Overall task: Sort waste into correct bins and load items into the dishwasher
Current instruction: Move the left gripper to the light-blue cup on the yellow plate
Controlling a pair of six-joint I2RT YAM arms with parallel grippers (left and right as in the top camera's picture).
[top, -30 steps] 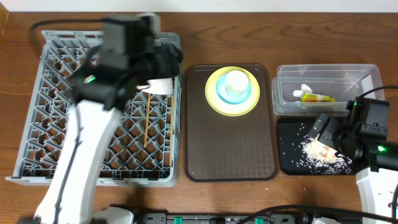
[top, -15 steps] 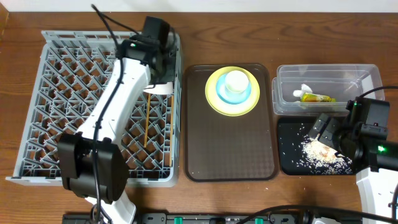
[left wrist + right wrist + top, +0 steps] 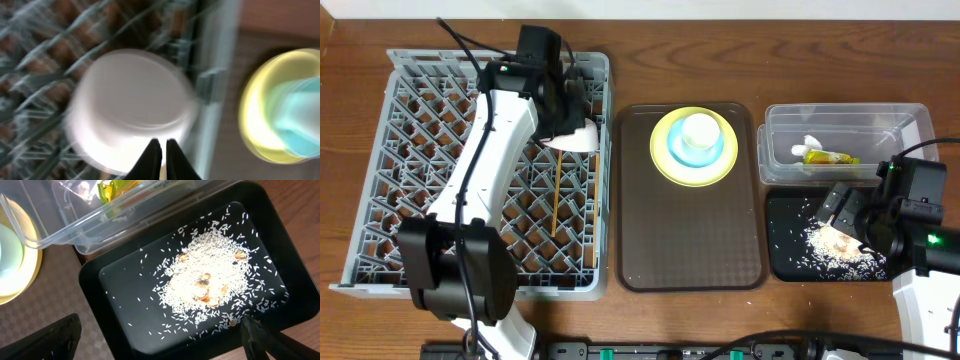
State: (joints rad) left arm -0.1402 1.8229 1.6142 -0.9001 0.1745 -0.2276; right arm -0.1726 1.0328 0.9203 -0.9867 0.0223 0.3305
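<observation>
My left gripper is over the right edge of the grey dish rack, its fingers pinched almost together on the rim of an upturned white bowl, which shows in the overhead view. Two chopsticks lie in the rack. The yellow plate carries the light blue bowl and small white cup. My right gripper is wide open and empty over the black tray of rice crumbs. The clear tub holds the yellow-green wrapper and white scrap.
The brown serving tray lies between the rack and the two bins, with the plate stack at its far end. The bins sit at the table's right edge, the tub behind the black tray.
My left arm's elbow has swung in from the lower left over the rack while the gripper stayed near the white bowl at the rack's right edge. The right arm has not moved.
</observation>
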